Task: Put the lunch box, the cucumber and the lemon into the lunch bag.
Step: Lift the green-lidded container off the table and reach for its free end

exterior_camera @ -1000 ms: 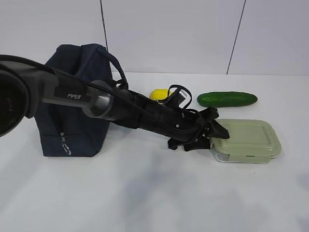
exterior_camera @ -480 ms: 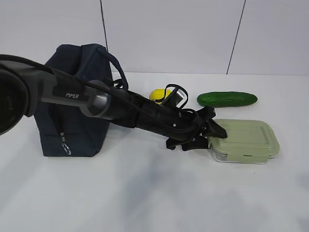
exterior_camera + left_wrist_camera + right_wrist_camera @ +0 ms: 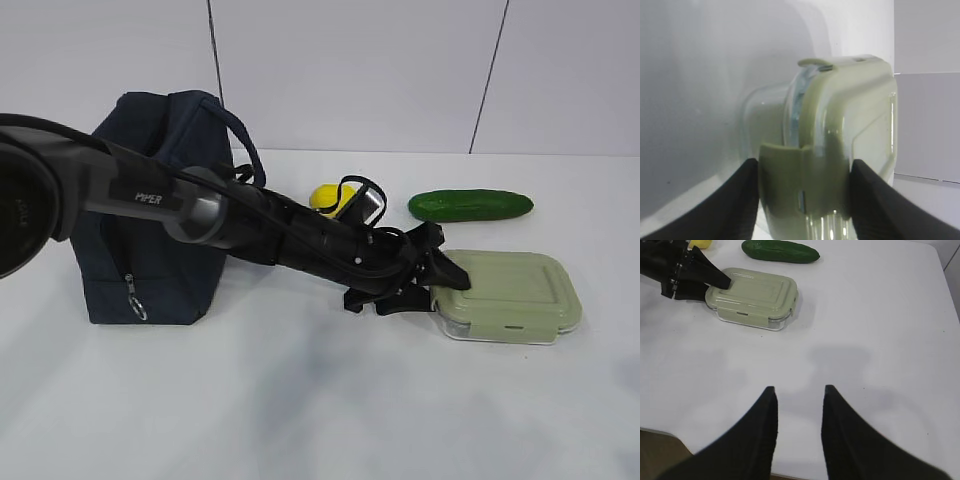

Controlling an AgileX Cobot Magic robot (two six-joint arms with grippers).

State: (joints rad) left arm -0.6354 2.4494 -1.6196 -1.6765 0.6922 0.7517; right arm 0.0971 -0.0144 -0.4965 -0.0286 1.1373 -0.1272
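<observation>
Left hand (image 3: 438,283) pinches the lunch box (image 3: 508,293) edge on the surface (image 3: 300,400); right hand (image 3: 797,430) hangs spread

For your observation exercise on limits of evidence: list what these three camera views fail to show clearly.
- Lemon: exterior view, mostly hidden behind the left arm's cable and camera.
- Bag opening: exterior view, arm crosses it; open or zipped cannot be told.
- Box near end: left wrist view, cut off by the bottom edge; left pincer blurred.
- Box contents: too unclear in every view.
- Right pincer: right wrist view, base cut off.
</observation>
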